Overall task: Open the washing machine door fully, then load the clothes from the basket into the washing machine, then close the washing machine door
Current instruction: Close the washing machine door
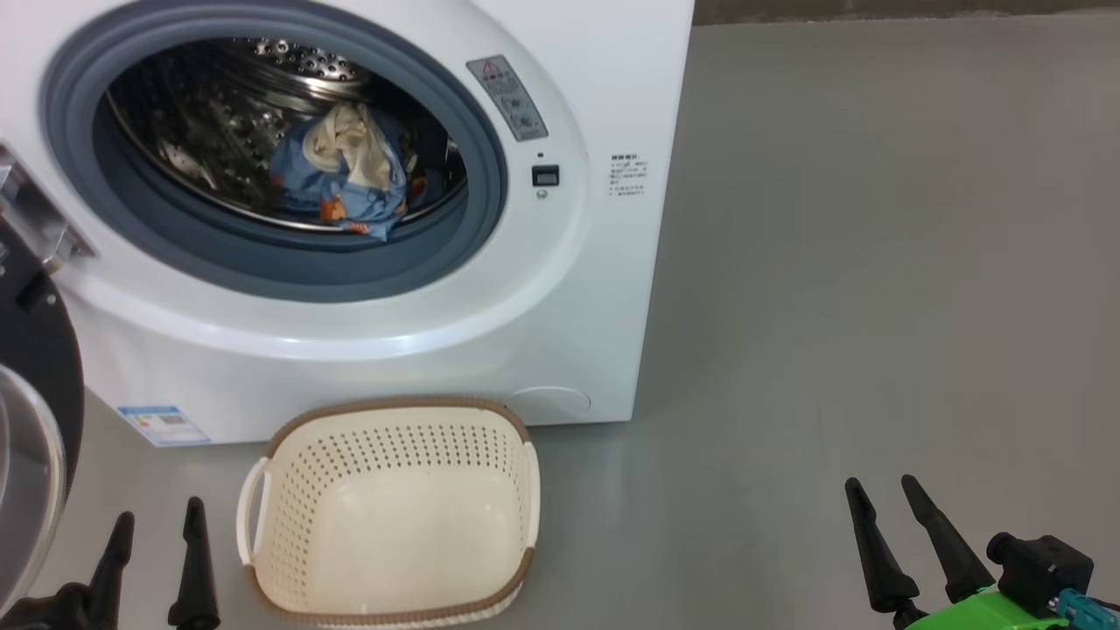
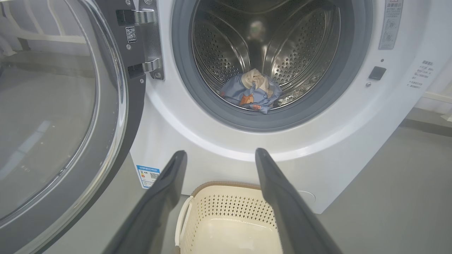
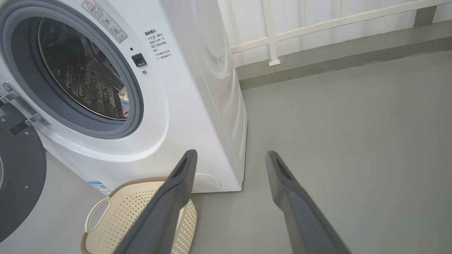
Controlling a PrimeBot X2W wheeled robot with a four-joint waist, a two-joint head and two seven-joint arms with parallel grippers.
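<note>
In the head view the washing machine (image 1: 560, 289) is seen on a grey floor (image 1: 875, 262). The washing machine door (image 1: 39, 367) is swung open at the picture's left edge. The clothes (image 1: 350, 175) are bundled inside the steel drum (image 1: 201, 131), low and towards its front, just behind the grey-blue gasket (image 1: 262, 262). The basket (image 1: 394, 455) is set on the floor just before the machine's base, and its bare bottom is shown. A blue label sticker (image 1: 164, 424) is stuck low on the machine's front, beside the basket. The left gripper (image 1: 157, 516) is held at the lower left, beside the basket's handle, and the right gripper (image 1: 882, 483) at the lower right, well apart from the basket. The fingers of both are spread and nothing is gripped.

In the left wrist view the left gripper's two fingers are parted wide and pointed at the machine's front, with the basket's rim seen low between them. The open door is held on a metal hinge (image 2: 150, 38) left of the opening, and the clothes are lodged at the drum's front lip.

In the right wrist view the right gripper's fingers are likewise spread over bare floor beside the machine's right corner. The basket is partly covered by one finger, and a white railing (image 3: 317, 28) is seen along the wall behind. A sliver of the clothes is caught at the opening's edge.
</note>
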